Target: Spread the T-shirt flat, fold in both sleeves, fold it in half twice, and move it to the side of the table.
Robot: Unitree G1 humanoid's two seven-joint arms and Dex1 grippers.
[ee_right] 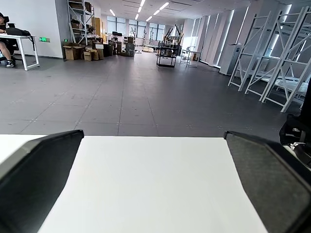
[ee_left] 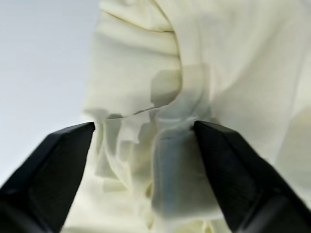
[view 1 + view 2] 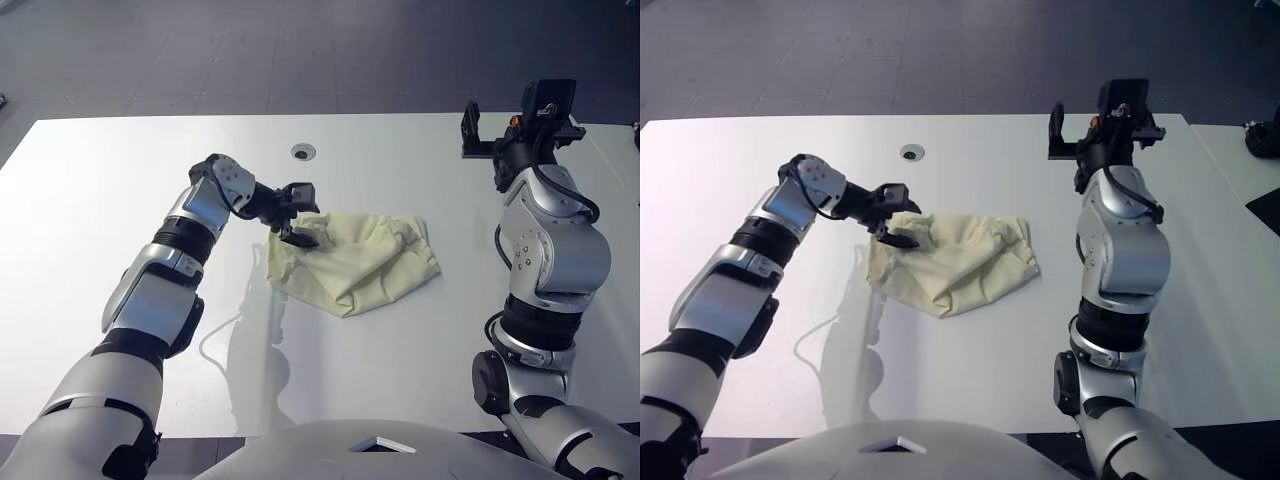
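The fingers of the left gripper stand apart, straddling a bunched fold at the left edge of the T-shirt without closing on it; the fingers of the right gripper are also spread wide, empty, held up over the far right part of the bench, well apart from the cloth.

The T-shirt lies crumpled in a heap near the middle of the bench, not yet spread; it looks thin, pale and limp, so it should be light and will sag, drag and fold over itself rather than keep any shape; a pinch may catch more than one layer. The sounder hold is probably a single hem or shoulder edge at the heap's rim, one for each arm, then pulling apart; the sleeves cannot be made out in the crumple.

Count: one T-shirt; two grippers; one round grommet hole in the bench, beyond the heap.
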